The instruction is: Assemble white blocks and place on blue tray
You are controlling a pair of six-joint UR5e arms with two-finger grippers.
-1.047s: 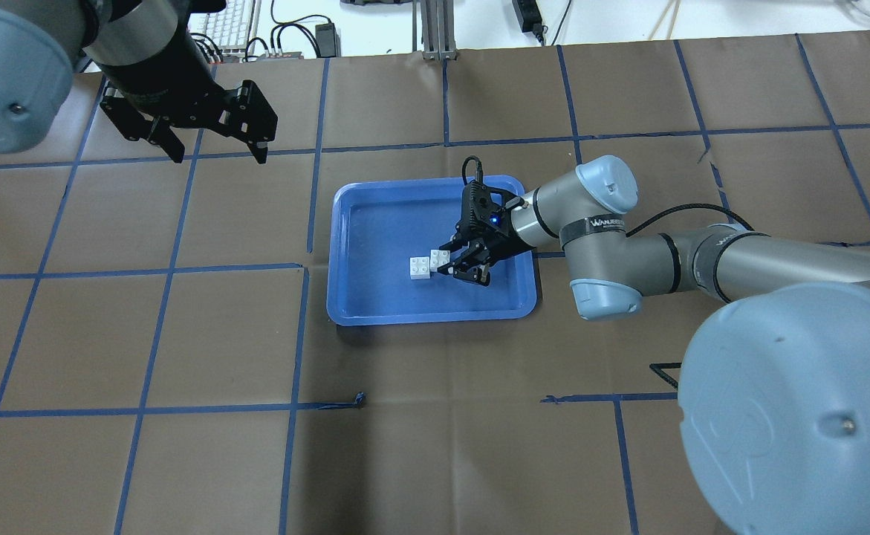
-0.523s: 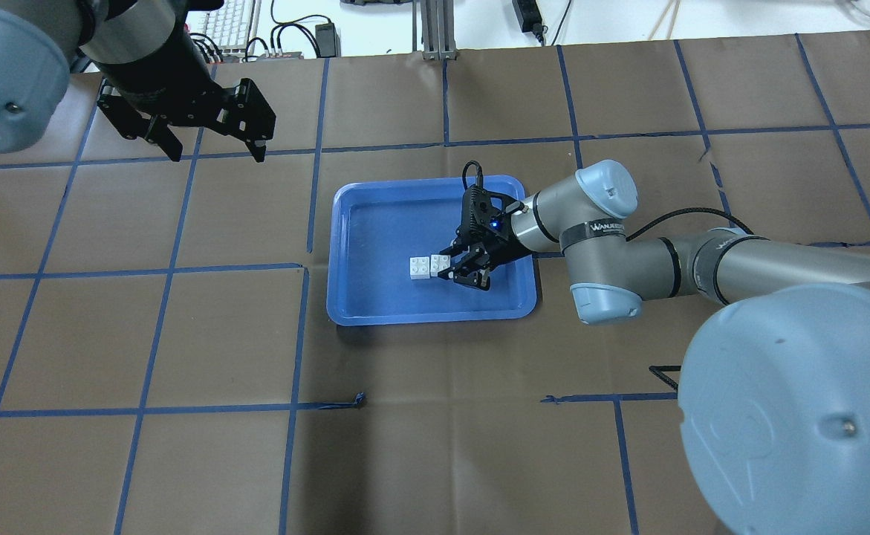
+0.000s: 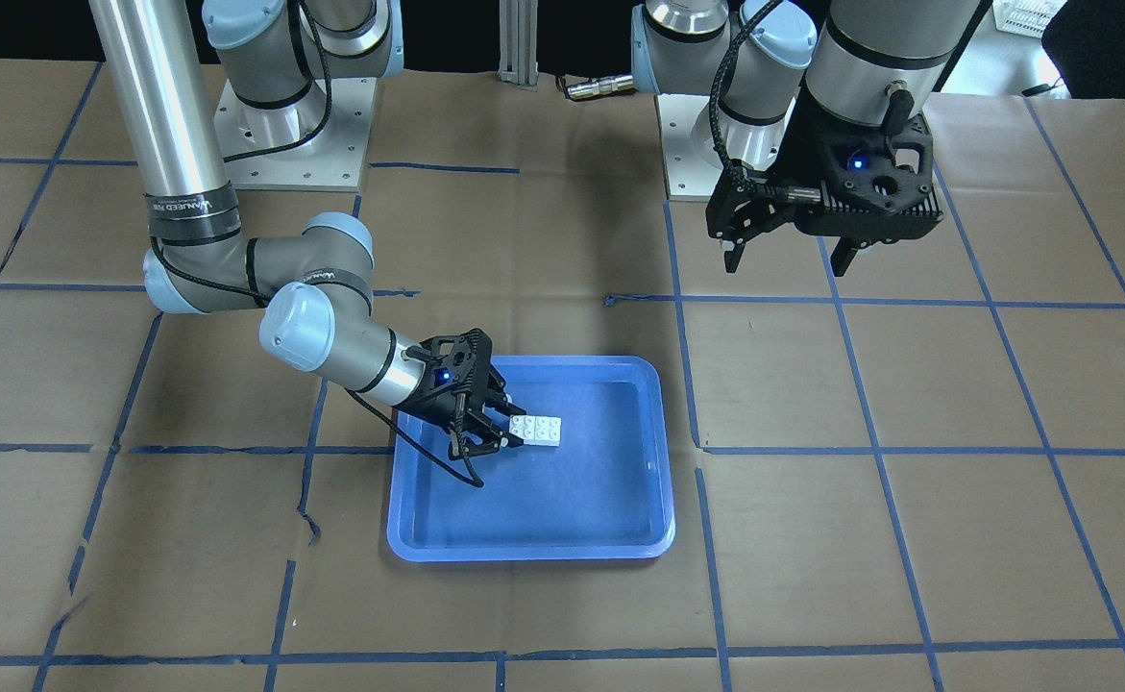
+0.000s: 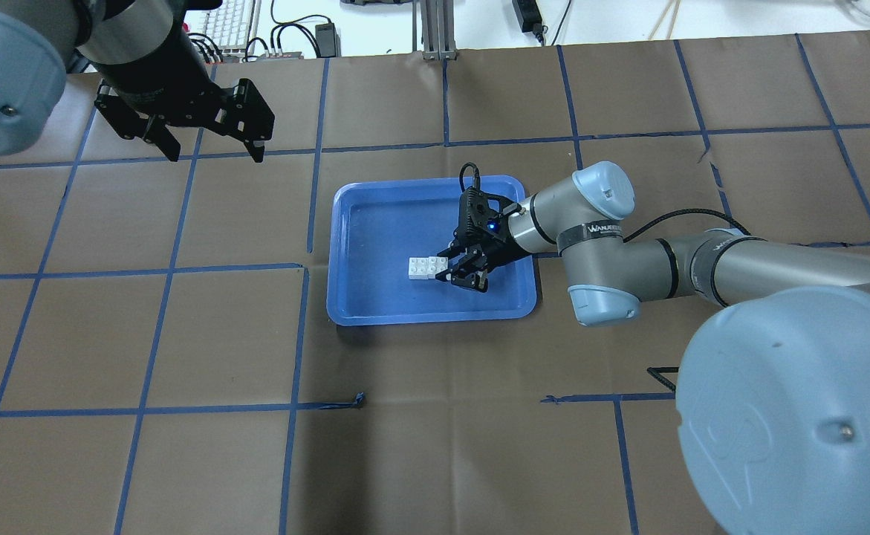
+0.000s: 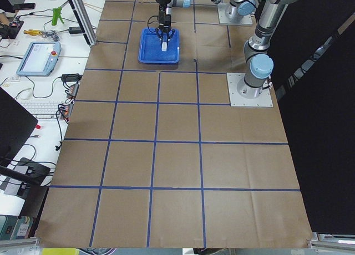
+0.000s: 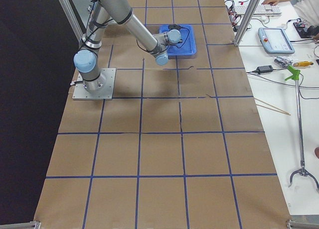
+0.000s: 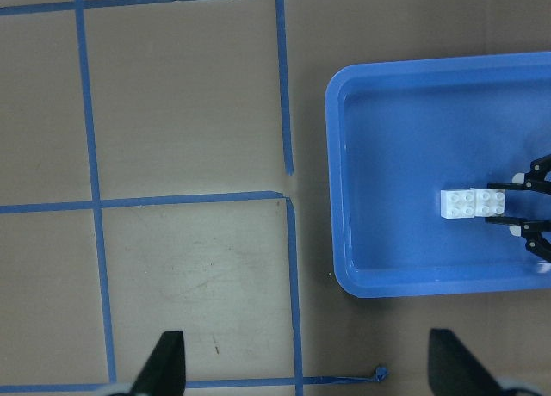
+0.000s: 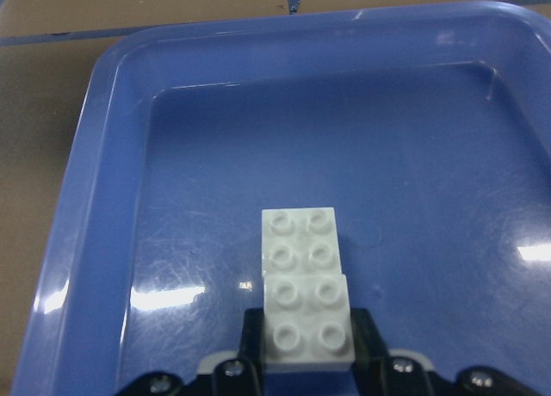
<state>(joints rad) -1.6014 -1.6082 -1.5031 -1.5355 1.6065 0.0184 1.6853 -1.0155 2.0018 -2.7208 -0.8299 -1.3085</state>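
Observation:
Two white blocks lie side by side and touching in the blue tray. My right gripper reaches into the tray from the right and is shut on the nearer block, its fingers on both sides of it. The far block rests on the tray floor. The front view shows the blocks, right gripper and tray. My left gripper is open and empty, high over the table at upper right in the front view; its wrist view shows the blocks.
Brown paper with a blue tape grid covers the table. A keyboard and cables lie beyond the far edge. The side views show a teach pendant and tools on side benches, and an operator's arm.
My right gripper has slid the held block toward the other one and lined it up, so both now sit in one row. The left gripper has not moved.

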